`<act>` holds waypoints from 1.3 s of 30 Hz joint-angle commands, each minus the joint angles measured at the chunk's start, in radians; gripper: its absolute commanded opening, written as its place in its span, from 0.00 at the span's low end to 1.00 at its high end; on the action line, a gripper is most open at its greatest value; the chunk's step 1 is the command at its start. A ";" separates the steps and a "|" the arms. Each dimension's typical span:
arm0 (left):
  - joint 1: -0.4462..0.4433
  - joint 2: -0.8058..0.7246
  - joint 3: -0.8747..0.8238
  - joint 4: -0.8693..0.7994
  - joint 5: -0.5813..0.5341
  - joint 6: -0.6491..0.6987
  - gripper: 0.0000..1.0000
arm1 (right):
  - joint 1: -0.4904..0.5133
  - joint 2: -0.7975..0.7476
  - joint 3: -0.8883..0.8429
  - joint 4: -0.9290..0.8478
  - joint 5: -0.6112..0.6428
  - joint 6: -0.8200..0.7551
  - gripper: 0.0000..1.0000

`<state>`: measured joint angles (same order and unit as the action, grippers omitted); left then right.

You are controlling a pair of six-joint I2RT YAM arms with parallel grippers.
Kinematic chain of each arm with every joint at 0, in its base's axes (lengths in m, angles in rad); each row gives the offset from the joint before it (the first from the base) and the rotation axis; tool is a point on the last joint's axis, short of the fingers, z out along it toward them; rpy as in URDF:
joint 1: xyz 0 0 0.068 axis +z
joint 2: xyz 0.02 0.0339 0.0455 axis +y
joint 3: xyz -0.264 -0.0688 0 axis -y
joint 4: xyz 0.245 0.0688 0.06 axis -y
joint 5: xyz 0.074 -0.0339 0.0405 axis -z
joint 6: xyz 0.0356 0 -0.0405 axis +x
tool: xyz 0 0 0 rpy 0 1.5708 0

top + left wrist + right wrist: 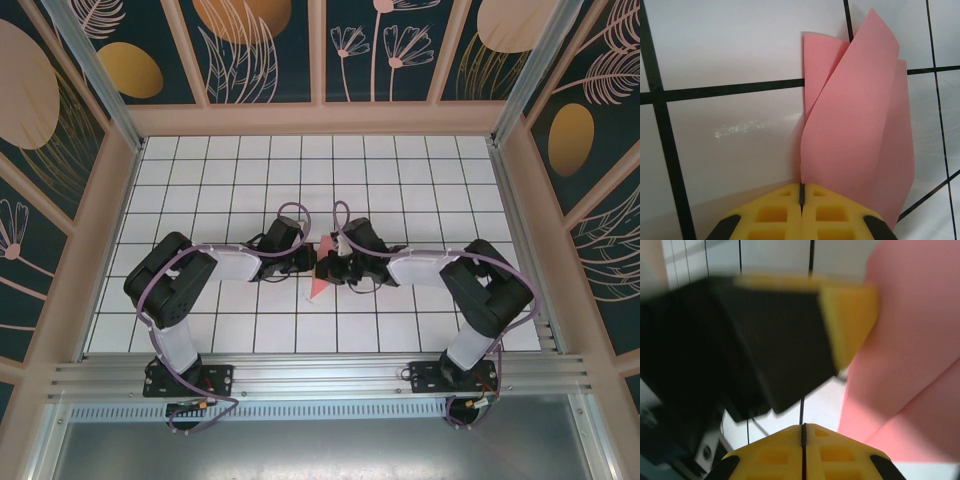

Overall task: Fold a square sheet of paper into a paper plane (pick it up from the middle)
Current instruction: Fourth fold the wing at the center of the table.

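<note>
1. In the top view, both arms reach inward and meet over the middle of the white gridded table [200, 190]. The left gripper [306, 267] and the right gripper [334, 268] face each other there, close together.
2. The sheet of paper [317, 286] sits between them. It is salmon-pink and folded, with a narrow point jutting toward the near edge.
3. From the left wrist we see the left gripper's yellow fingers [775, 215] pressed together, with only a thin seam between them.
4. The paper [860, 130] fans away from those fingertips in overlapping flaps, above the tiles.
5. Its near edge meets the seam, but we cannot tell whether it is pinched there or only touching.
6. From the right wrist we see the right gripper [803, 430] closed as well, with nothing visible between its fingers.
7. The paper [910, 340] rises just to the right of those fingers. Ahead of them, the left gripper's black body and a yellow pad [847, 315] are blurred.
</note>
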<state>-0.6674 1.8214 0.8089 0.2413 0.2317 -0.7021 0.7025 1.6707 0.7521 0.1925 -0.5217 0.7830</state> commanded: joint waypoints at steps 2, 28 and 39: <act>-0.014 0.102 -0.040 -0.134 -0.016 0.027 0.00 | -0.099 0.024 0.015 0.020 0.004 -0.022 0.09; -0.015 0.120 -0.060 -0.152 -0.016 0.048 0.00 | -0.254 0.250 0.152 0.050 -0.059 -0.069 0.09; -0.015 0.121 -0.063 -0.158 -0.017 0.051 0.00 | -0.293 0.312 0.248 -0.044 -0.032 -0.085 0.10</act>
<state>-0.6674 1.8271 0.8032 0.2501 0.2348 -0.6800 0.4381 1.9511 0.9733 0.1783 -0.5781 0.7147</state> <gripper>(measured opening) 0.069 0.101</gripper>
